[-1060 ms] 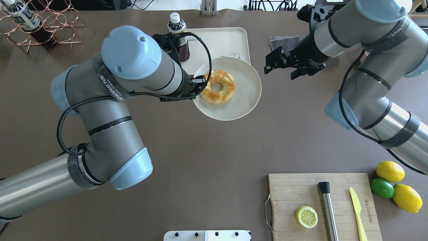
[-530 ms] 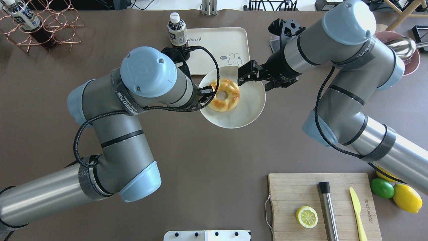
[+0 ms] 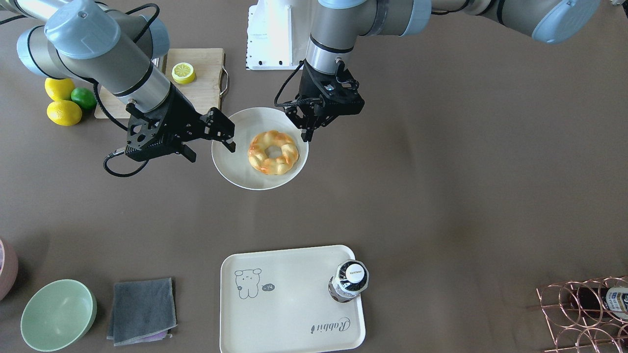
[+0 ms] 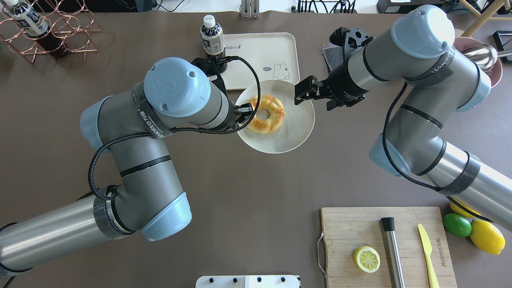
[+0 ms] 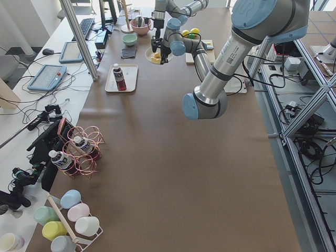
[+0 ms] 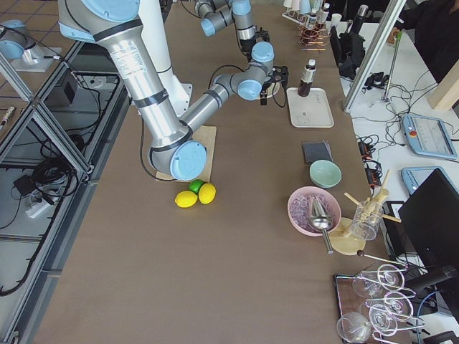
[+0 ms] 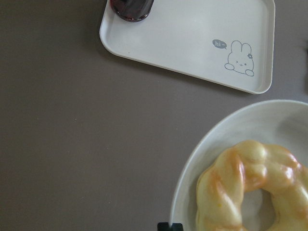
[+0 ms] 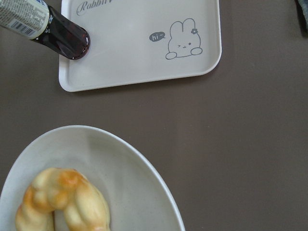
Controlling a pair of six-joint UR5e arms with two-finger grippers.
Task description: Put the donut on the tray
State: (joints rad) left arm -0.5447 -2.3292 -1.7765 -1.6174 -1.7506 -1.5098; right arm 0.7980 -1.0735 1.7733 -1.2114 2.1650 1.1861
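On the round white plate (image 4: 289, 137) we see the donut (image 4: 274, 107) lying flat, its hole facing up, set toward the plate's left side. It touches nothing but the plate and is not on the tray (image 4: 262, 52). At the plate's left rim the left gripper (image 4: 245, 110) points down, its jaws drawn narrow and pinched on the rim just beside the donut. At the plate's right rim we find the right gripper (image 4: 313, 105), its jaws spread wide and holding nothing; in the front-facing view one finger (image 3: 226, 138) reaches in over the rim, short of the donut. The tray lies beyond the plate, on the side away from the robot, apart from it, with the bunny drawing at the end nearer the plate's right. A dark bottle (image 4: 211, 37) with a white cap stands upright on the tray's corner, beyond the plate's left side. Nearer the robot than the plate, off to its right, we see a wooden cutting board (image 4: 352, 232) with a lemon half (image 4: 367, 259) on it.
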